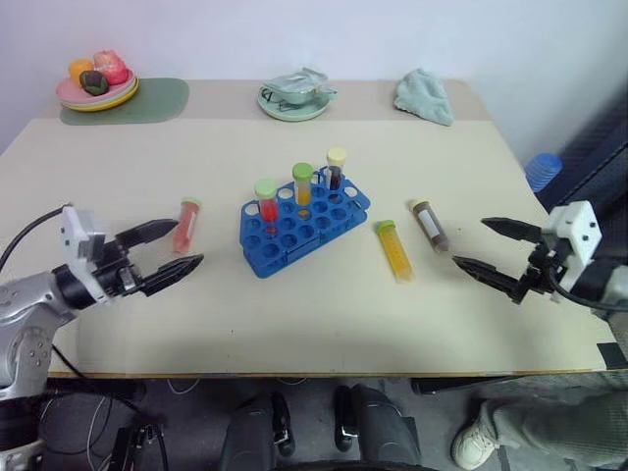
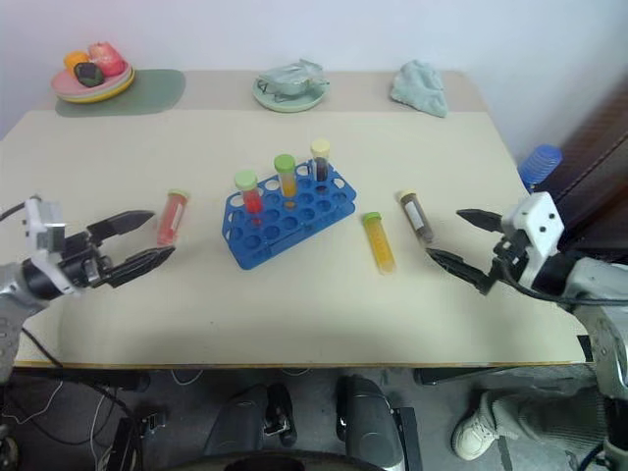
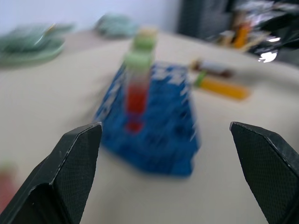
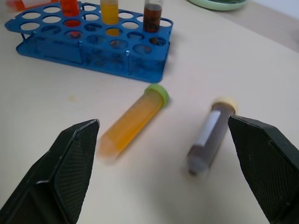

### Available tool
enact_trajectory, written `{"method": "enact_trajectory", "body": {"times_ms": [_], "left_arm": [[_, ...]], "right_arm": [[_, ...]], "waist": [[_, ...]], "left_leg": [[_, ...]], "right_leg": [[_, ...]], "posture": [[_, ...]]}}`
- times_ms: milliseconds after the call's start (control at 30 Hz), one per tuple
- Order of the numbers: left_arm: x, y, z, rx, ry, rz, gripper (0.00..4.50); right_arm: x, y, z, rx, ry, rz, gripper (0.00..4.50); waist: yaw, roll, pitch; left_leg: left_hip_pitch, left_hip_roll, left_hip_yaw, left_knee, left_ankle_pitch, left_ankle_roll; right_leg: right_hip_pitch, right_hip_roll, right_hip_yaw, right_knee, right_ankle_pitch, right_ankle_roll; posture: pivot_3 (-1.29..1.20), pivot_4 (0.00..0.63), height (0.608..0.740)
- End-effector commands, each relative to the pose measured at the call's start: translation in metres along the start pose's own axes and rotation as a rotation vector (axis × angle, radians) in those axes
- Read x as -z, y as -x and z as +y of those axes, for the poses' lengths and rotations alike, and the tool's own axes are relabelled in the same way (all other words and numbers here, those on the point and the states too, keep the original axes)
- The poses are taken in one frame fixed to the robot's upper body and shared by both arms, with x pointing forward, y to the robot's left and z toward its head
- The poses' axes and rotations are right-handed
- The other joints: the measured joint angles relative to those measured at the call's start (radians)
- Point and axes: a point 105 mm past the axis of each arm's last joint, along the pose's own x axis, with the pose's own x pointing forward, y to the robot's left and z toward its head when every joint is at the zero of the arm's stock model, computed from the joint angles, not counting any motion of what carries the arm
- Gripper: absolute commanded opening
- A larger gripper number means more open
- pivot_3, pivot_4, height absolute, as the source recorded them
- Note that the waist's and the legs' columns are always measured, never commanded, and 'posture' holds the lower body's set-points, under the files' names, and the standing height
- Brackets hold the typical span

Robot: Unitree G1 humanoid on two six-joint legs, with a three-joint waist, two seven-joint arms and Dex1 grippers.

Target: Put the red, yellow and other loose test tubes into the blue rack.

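Observation:
The blue rack (image 1: 302,225) stands mid-table holding three upright tubes: red (image 1: 267,201), orange-yellow (image 1: 303,184) and dark (image 1: 336,168). A loose red tube (image 1: 185,225) with a green cap lies to its left. On its right lie a loose yellow tube (image 1: 395,250) and a brown tube (image 1: 430,225). My left gripper (image 1: 162,252) hovers open just in front of the loose red tube. At the right edge of the table my right gripper (image 1: 483,245) is open, beside the brown tube, with nothing held. The right wrist view shows the yellow tube (image 4: 133,122) and the brown tube (image 4: 210,135) ahead of the open fingers.
At the back of the table a plate of fruit (image 1: 96,83) sits on a green mat, with a green dish (image 1: 293,98) in the middle and a crumpled cloth (image 1: 425,95) to the right. A blue object (image 1: 543,170) stands off the table's right side.

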Motion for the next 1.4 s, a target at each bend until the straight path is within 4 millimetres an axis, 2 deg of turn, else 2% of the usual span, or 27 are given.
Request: {"method": "enact_trajectory", "body": {"times_ms": [33,133,333,467,633,767,967,1200,1300,1400], "left_arm": [[-0.014,-0.019,-0.013,0.088,-0.028,-0.040,4.48],[-0.019,-0.038,-0.023,0.158,-0.062,-0.044,4.48],[-0.020,-0.059,-0.033,0.236,-0.075,-0.059,4.48],[-0.015,-0.064,-0.039,0.266,-0.062,-0.053,4.48],[-0.008,-0.066,-0.044,0.285,-0.059,-0.042,4.48],[-0.006,-0.067,-0.045,0.288,-0.052,-0.044,4.48],[-0.004,-0.067,-0.047,0.292,-0.042,-0.043,4.48],[-0.001,-0.066,-0.050,0.290,-0.039,-0.039,4.48],[-0.001,-0.066,-0.050,0.288,-0.040,-0.038,4.50],[-0.001,-0.066,-0.050,0.287,-0.042,-0.037,4.50]], "right_arm": [[0.003,-0.006,-0.025,0.130,-0.011,0.112,4.50],[0.007,-0.022,-0.051,0.249,-0.038,0.221,4.50],[0.019,-0.054,-0.065,0.230,-0.233,0.408,4.50],[0.010,-0.075,-0.066,0.197,-0.378,0.437,4.50],[-0.003,-0.097,-0.055,0.137,-0.495,0.454,4.50],[-0.005,-0.108,-0.052,0.127,-0.509,0.474,4.50],[0.014,-0.116,-0.059,0.173,-0.451,0.541,4.50],[0.026,-0.127,-0.064,0.207,-0.388,0.565,4.50],[0.027,-0.132,-0.064,0.204,-0.365,0.560,3.61],[0.025,-0.137,-0.061,0.191,-0.347,0.556,2.10]], "waist": [[0.001,0.000,0.000],[-0.001,0.000,0.000],[-0.003,0.000,0.000],[-0.002,0.000,0.000],[0.000,0.000,0.000],[0.000,0.000,0.000],[-0.001,0.001,0.000],[-0.006,0.001,0.000],[-0.012,0.001,0.000],[-0.021,0.001,0.000]], "left_leg": [[0.000,0.000,0.000,0.000,0.003,-0.005],[-0.001,0.000,0.001,0.000,0.004,-0.005],[-0.001,0.000,0.001,0.000,0.006,-0.004],[-0.001,0.000,0.002,0.001,0.007,-0.004],[-0.001,0.000,0.002,0.001,0.007,-0.004],[-0.002,0.000,0.002,0.001,0.007,-0.004],[-0.001,0.000,0.002,0.001,0.007,-0.004],[-0.001,0.000,0.003,0.001,0.007,-0.005],[-0.001,0.001,0.002,0.001,0.008,-0.006],[-0.001,0.001,0.002,0.001,0.008,-0.006]], "right_leg": [[0.002,0.000,0.000,0.000,0.000,0.000],[0.001,0.001,0.000,0.001,0.000,0.000],[0.000,0.002,0.001,0.004,0.001,0.002],[0.000,0.002,0.001,0.005,0.002,0.004],[-0.001,0.002,0.001,0.006,0.002,0.004],[-0.001,0.002,0.000,0.006,0.003,0.005],[-0.001,0.002,0.000,0.006,0.003,0.005],[-0.001,0.003,0.000,0.008,0.003,0.005],[-0.001,0.003,0.001,0.009,0.003,0.005],[-0.001,0.003,0.001,0.009,0.003,0.005]], "posture": [[0.00,0.150,0.740],[0.00,0.150,0.740],[0.00,0.150,0.740],[0.00,0.150,0.740],[0.00,0.150,0.740],[0.00,0.150,0.740],[0.00,0.150,0.740],[0.00,0.150,0.740],[0.00,0.150,0.740],[0.00,0.150,0.740]]}}
